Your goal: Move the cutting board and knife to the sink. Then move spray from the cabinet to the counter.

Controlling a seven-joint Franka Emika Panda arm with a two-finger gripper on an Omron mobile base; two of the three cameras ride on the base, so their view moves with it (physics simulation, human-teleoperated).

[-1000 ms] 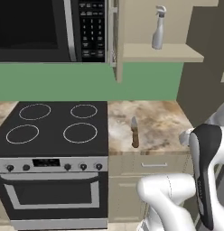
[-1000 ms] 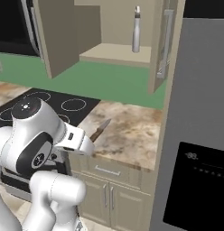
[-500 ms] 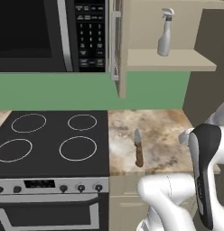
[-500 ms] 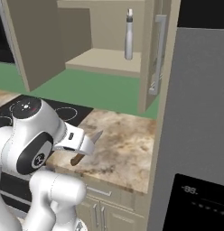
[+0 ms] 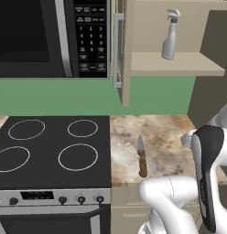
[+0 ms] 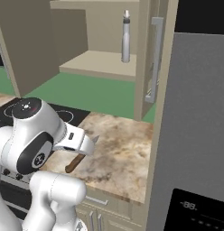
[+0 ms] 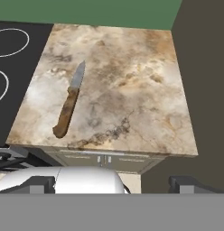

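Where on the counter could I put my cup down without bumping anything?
The counter is bare from the knife across to the dark wall. It is tight only between the knife and the stovetop.

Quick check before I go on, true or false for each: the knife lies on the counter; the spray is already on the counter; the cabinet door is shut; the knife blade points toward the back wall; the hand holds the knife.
1. The knife lies flat on the counter. True.
2. The spray stands on the counter. False: it stands upright on the cabinet shelf.
3. The cabinet door is shut. False: it is open.
4. The knife blade points toward the green back wall. True.
5. The hand holds the knife. False: the knife lies free on the counter.
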